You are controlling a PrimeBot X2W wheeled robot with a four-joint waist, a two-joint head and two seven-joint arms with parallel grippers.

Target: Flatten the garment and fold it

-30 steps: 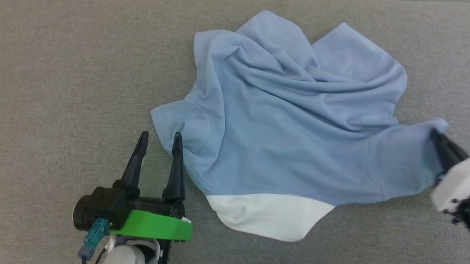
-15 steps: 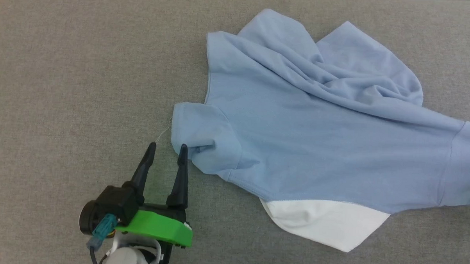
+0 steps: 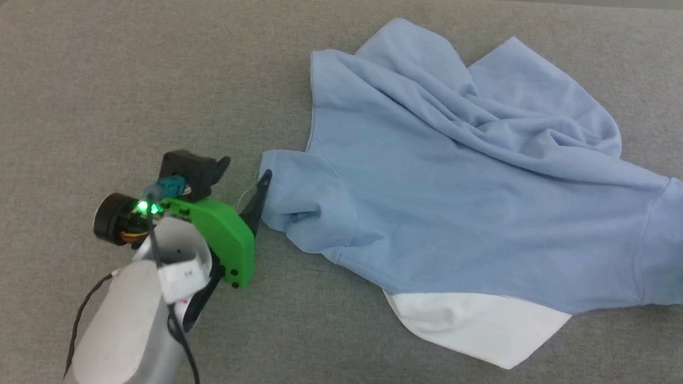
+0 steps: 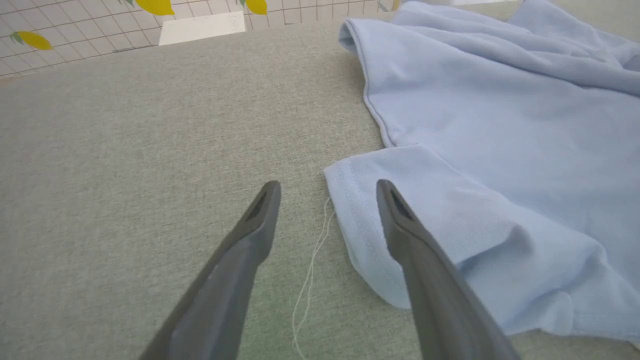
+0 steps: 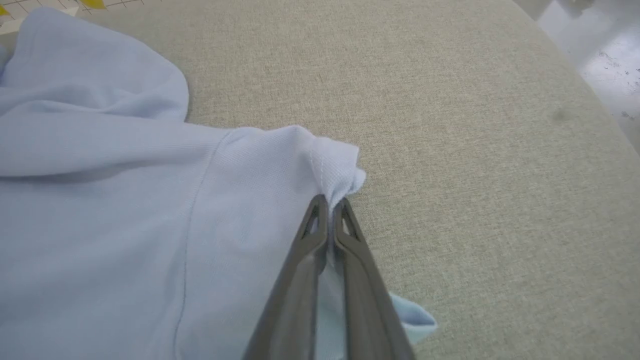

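On the gray table (image 3: 96,64): the garment (image 3: 461,190), light blue, spread out but full of soft folds. Biggest folds at the far right side. At the near edge, a white panel (image 3: 473,327) poking out from under the blue.

By the sleeve (image 3: 307,202) on the left side: the left gripper (image 3: 246,169), wide open, with nothing held. Seen from the left wrist, one finger over bare table and the other over the sleeve's hem, with the hem's corner in the gap between them. Not touching the cloth but above it. Right beside the hem, a thin white thread (image 4: 312,260) lying loose on the table.

At the far right end of the garment, seen from the right wrist: the right gripper (image 5: 327,202), squeezed tight on the edge of the other sleeve. Pinches a small bunch of blue cloth between both fingers. Smooth, flat cloth from there toward the middle.
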